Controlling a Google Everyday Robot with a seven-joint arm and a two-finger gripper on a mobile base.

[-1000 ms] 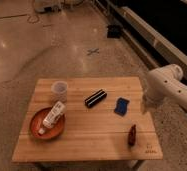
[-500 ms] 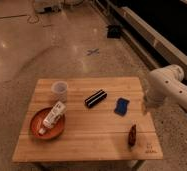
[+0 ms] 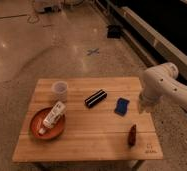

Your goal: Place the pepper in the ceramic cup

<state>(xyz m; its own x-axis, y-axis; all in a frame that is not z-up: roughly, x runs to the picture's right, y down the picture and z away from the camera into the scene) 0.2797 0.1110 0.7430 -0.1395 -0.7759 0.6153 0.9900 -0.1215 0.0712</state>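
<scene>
one gripper (image 3: pixel 145 103) dim, beside blue piece (image 3: pixel 121 106); pepper (image 3: pixel 132 135) lies apart

Wooden table (image 3: pixel 87 135): ceramic cup (image 3: pixel 59 90), red-orange bowl (image 3: pixel 35 121), black box (image 3: pixel 95 98), blue piece (image 3: pixel 121 106), pepper (image 3: pixel 132 135) near right-front corner.

1. I read this as a robotics lab or test hall, not a home.
2. The floor (image 3: pixel 17 45) is bare polished concrete, shiny, and wide open around the table.
3. A blue tape cross (image 3: pixel 92 51) is stuck on the floor, upper middle of frame.
4. Cables and gear (image 3: pixel 47 6) sit at the top left edge. A dark low barrier (image 3: pixel 152 35) runs along the upper right.
5. A light wooden table (image 3: pixel 87 135) stands alone, lower centre.
6. A white robot arm (image 3: pixel 162 82) is at the right. Its gripper (image 3: pixel 143 104) hangs by the table's right edge, middle right of frame.
</scene>
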